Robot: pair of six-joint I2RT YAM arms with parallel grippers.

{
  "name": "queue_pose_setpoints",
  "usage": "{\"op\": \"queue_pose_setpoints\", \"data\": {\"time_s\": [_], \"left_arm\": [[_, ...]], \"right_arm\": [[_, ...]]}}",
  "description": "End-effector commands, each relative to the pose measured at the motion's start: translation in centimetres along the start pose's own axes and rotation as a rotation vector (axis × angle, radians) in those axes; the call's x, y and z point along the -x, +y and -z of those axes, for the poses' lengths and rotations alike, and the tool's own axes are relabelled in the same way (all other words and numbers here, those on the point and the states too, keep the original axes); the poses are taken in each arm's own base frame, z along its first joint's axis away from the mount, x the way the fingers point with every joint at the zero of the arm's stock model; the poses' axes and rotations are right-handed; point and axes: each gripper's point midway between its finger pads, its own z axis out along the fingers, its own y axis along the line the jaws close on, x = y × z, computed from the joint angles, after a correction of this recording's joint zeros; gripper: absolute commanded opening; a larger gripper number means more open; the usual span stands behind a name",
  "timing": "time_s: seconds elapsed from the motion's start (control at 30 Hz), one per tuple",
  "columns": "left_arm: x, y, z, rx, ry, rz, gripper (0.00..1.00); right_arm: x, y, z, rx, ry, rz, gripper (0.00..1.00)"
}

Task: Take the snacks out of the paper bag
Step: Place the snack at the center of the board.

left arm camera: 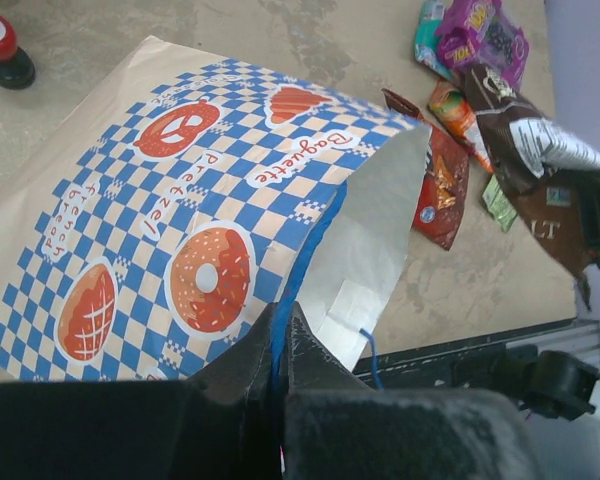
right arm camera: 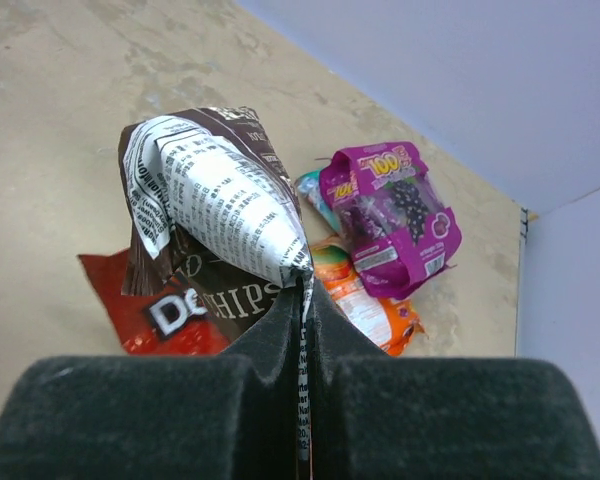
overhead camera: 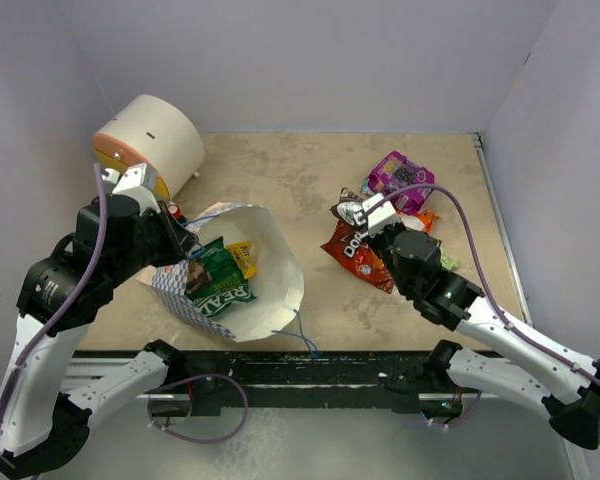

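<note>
A mottled beige surface [overhead camera: 280,175] carries a smooth cream cylinder [overhead camera: 155,145] with an orange end at the far left. Near it, the paper bag [overhead camera: 275,265] lies on its side with its mouth gaping, chequered blue and white outside and cream inside. The left end effector [left arm camera: 280,340] pinches one of its blue cord handles. A crinkly green bag [overhead camera: 220,280] and a yellow packet [overhead camera: 243,258] sit inside. To the right lies the red Doritos bag [overhead camera: 355,255]. Above it, the right end effector [right arm camera: 302,300] is clamped on a creased brown packet [right arm camera: 220,200]. Beyond are a glossy purple pouch [overhead camera: 395,178] and an orange packet [right arm camera: 375,310]. A tiny red-and-black object [left arm camera: 2,48] stands beside the paper bag.
</note>
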Motion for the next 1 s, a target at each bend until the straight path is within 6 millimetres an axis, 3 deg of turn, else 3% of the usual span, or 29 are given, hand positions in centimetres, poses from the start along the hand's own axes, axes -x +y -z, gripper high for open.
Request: {"op": "queue_pose_setpoints", "data": {"time_s": [0.0, 0.1, 0.33, 0.47, 0.67, 0.8, 0.97], "left_arm": [[1.1, -1.7, -0.4, -0.087, -0.017, -0.140, 0.00], [0.9, -2.5, -1.1, -0.140, 0.001, -0.230, 0.00], [0.1, -3.1, -2.6, -0.201, 0.032, -0.361, 0.00], [0.0, -3.9, -3.0, -0.242, 0.046, -0.379, 0.00], [-0.8, -4.3, -3.7, -0.278, 0.061, -0.377, 0.00], [-0.7, -4.1, -3.8, -0.268, 0.040, -0.355, 0.00], [-0.9, -4.1, -3.8, -0.266, 0.046, -0.336, 0.00]], "right_arm": [[2.7, -1.1, -2.0, -0.024, -0.165, 0.035, 0.00], [1.3, -0.7, -3.9, 0.016, -0.187, 0.128, 0.00], [-2.5, 2.4, -8.4, 0.180, -0.177, 0.309, 0.00], [-4.4, 4.2, -9.9, 0.246, -0.147, 0.318, 0.00], [-8.5, 8.8, -10.5, 0.432, -0.075, 0.287, 0.00], [-12.2, 9.8, -11.0, 0.444, 0.037, 0.264, 0.00], [-15.4, 12.3, -9.5, 0.598, 0.117, 0.305, 0.03]]}}
